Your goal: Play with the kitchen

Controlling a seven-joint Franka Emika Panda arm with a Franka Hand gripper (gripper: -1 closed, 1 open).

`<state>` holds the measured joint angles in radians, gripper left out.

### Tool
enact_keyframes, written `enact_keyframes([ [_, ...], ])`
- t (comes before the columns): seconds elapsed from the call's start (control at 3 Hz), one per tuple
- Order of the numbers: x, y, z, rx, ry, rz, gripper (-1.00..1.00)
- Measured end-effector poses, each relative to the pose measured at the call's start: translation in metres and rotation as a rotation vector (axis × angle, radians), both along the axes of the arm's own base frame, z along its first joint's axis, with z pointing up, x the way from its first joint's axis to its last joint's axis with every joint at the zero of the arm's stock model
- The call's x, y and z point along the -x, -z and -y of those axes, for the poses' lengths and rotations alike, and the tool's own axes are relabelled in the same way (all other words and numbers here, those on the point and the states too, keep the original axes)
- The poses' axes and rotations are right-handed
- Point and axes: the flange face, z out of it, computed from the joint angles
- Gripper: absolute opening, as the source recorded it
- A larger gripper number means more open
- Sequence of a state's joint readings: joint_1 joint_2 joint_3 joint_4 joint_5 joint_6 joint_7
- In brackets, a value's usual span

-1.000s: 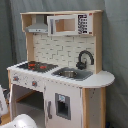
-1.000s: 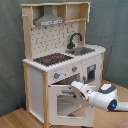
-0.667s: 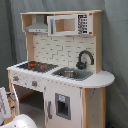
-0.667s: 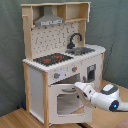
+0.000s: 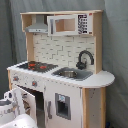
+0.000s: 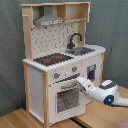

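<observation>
The kitchen [image 5: 60, 75] is a tall light-wood and white toy unit with a grey hood [image 5: 37, 26], a black-red stovetop [image 5: 35, 65], a sink [image 5: 72, 73] and a black faucet [image 5: 84, 57]. In the second exterior view my gripper [image 6: 80, 81] reaches in from the right. It sits at the upper right corner of the windowed oven door [image 6: 65, 98], just under the knobs [image 6: 74, 69]. The door stands slightly ajar. In the first exterior view the door [image 5: 24, 102] hangs open at lower left, with white parts of my arm [image 5: 7, 111] beside it.
The kitchen stands on a wooden floor [image 6: 20, 120] before a grey curtain [image 6: 10, 50]. A white cabinet door with a dark panel [image 5: 62, 106] is beside the oven. My arm's white body with a blue light [image 6: 107, 95] fills the second exterior view's lower right.
My gripper has moved right toward the kitchen front. The oven door has swung from wide open to nearly shut.
</observation>
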<state>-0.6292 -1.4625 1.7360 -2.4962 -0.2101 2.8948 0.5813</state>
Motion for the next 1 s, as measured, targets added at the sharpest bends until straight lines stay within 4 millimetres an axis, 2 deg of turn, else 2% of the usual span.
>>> enact_keyframes([
  [0.33, -0.025, -0.006, -0.003, 0.041, 0.019, -0.010, 1.00],
  [0.67, -0.048, -0.002, -0.001, 0.088, 0.031, -0.031, 1.00],
  [1.0, -0.054, 0.002, 0.005, 0.188, 0.037, -0.059, 1.00],
])
